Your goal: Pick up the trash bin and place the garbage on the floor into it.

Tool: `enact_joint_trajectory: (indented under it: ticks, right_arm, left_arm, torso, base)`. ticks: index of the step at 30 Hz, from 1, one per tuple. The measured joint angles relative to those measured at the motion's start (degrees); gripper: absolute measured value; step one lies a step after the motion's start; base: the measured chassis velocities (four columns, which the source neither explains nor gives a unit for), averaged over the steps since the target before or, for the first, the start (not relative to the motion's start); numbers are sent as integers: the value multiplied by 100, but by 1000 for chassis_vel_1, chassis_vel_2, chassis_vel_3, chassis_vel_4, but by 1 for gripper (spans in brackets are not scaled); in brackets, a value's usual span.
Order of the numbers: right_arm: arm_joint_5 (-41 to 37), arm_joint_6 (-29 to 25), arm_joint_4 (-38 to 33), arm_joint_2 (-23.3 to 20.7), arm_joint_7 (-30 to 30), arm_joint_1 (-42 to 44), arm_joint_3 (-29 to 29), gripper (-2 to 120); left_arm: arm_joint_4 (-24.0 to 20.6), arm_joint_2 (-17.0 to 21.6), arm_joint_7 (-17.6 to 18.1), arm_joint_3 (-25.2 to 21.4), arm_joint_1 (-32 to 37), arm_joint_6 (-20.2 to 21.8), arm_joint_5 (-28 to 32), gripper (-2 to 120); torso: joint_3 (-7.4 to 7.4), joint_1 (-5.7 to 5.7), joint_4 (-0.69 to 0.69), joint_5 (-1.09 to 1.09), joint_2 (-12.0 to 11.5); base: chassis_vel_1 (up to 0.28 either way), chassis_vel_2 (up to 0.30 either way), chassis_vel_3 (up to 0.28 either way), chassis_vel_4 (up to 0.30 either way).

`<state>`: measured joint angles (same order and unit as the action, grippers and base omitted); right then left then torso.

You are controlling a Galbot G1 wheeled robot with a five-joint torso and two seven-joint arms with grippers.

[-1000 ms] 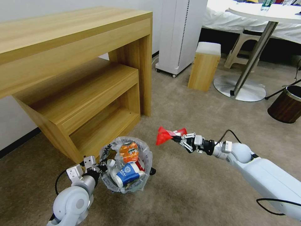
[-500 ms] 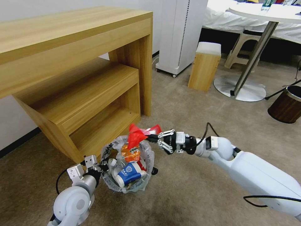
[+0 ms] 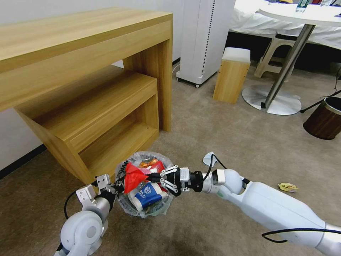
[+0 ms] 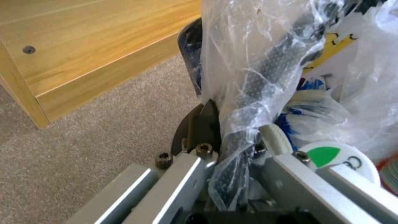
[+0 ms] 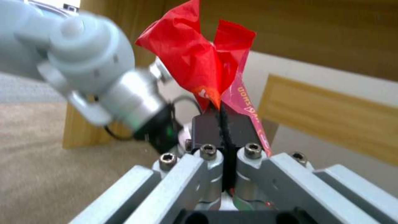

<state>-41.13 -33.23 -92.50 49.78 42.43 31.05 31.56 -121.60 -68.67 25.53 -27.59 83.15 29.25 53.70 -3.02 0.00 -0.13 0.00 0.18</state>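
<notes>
The trash bin [image 3: 156,208], lined with a crinkly plastic bag [image 4: 248,62], hangs just above the beige floor [image 3: 231,124] beside the wooden shelf. My left gripper [image 3: 114,186] is shut on its near rim [image 4: 232,124]. A crushed orange can [image 3: 149,163] and a blue-white paper cup [image 3: 146,195] lie inside. My right gripper [image 3: 152,176] reaches over the bin's mouth, shut on a crumpled red wrapper [image 3: 133,176] [image 5: 195,59] that sticks out past its fingertips [image 5: 224,121]. A white tissue [image 3: 209,159] and a yellow wrapper [image 3: 287,186] lie on the carpet to the right.
A wooden desk with a lower shelf [image 3: 99,106] stands close behind the bin. A white appliance [image 3: 204,39], a small wooden stool [image 3: 231,74], a round table's base [image 3: 271,99] and a brown wood-look bin [image 3: 325,119] stand farther off.
My right arm has swung left and slightly up, carrying the red wrapper from beside the bin to over its mouth. The tissue and yellow wrapper have come into sight. The left arm holds still.
</notes>
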Motion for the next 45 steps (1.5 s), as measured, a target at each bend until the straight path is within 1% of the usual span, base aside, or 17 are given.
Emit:
enact_joint_trajectory:
  ticks: [4, 17, 19, 20, 23, 24, 25, 27, 28, 31, 32, 35, 36, 39, 40, 43, 45]
  right_arm:
    - [103, -144, 464, 100, 42, 105, 58, 0]
    - [149, -221, 662, 133, 75, 156, 50, 2]
    - [140, -205, 648, 109, 120, 153, 8, 10]
    - [140, -205, 648, 109, 120, 153, 8, 10]
    - [64, -160, 522, 27, 179, 155, -98, 27]
    - [64, -160, 522, 27, 179, 155, -98, 27]
    - [51, -147, 493, 3, 208, 161, -134, 30]
    - [28, -136, 439, -45, 243, 175, -209, 40]
    - [28, -136, 439, -45, 243, 175, -209, 40]
    - [10, -130, 369, -108, 258, 226, -317, 55]
    - [10, -130, 369, -108, 258, 226, -317, 55]
    - [11, -133, 355, -124, 277, 268, -394, 67]
    - [11, -133, 355, -124, 277, 268, -394, 67]
    - [21, -142, 340, -142, 288, 330, -513, 84]
    - [21, -142, 340, -142, 288, 330, -513, 84]
    - [21, -156, 336, -150, 266, 371, -679, 97]
    - [15, -157, 317, -150, 178, 396, -774, 99]
  left_arm:
    - [-69, 9, 3, -5, 33, 3, 23, 0]
    - [-26, 2, 8, -6, 14, 4, 26, 0]
    - [-8, 13, 11, -6, -7, 4, 35, 0]
    - [-8, 13, 11, -6, -7, 4, 35, 0]
    - [42, 52, 29, -25, -41, 4, 80, 0]
    - [42, 52, 29, -25, -41, 4, 80, 0]
    - [61, 67, 33, -32, -49, 4, 88, 0]
    - [91, 96, 42, -46, -65, 3, 111, 0]
    - [91, 96, 42, -46, -65, 3, 111, 0]
    - [111, 113, 60, -48, -90, 2, 159, 0]
    - [111, 113, 60, -48, -90, 2, 159, 0]
    - [115, 109, 64, -41, -91, 2, 162, 0]
    - [115, 109, 64, -41, -91, 2, 162, 0]
    - [114, 103, 65, -29, -73, 0, 162, 0]
    - [114, 103, 65, -29, -73, 0, 162, 0]
    - [70, 137, 75, -29, -41, 9, 163, 0]
    - [65, 208, 92, -39, -22, 37, 164, 0]
  torso:
    - [0, 0, 0, 1, 0]
    - [0, 0, 0, 0, 0]
    - [0, 0, 0, 0, 0]
    - [0, 0, 0, 0, 0]
    - [0, 0, 0, 0, 0]
    - [0, 0, 0, 0, 0]
    - [0, 0, 0, 0, 0]
    - [0, 0, 0, 0, 0]
    - [0, 0, 0, 0, 0]
    - [0, 0, 0, 0, 0]
    - [0, 0, 0, 0, 0]
    - [0, 0, 0, 0, 0]
    - [0, 0, 0, 0, 0]
    - [0, 0, 0, 0, 0]
    - [0, 0, 0, 0, 0]
    - [0, 0, 0, 0, 0]
    - [0, 0, 0, 0, 0]
  base:
    - [0, 0, 0, 0]
    - [0, 0, 0, 0]
    - [0, 0, 0, 0]
    - [0, 0, 0, 0]
    - [0, 0, 0, 0]
    - [0, 0, 0, 0]
    - [0, 0, 0, 0]
    - [0, 0, 0, 0]
    - [0, 0, 0, 0]
    - [0, 0, 0, 0]
    - [0, 0, 0, 0]
    - [0, 0, 0, 0]
    - [0, 0, 0, 0]
    - [0, 0, 0, 0]
    - [0, 0, 0, 0]
    - [0, 0, 0, 0]
    - [0, 0, 0, 0]
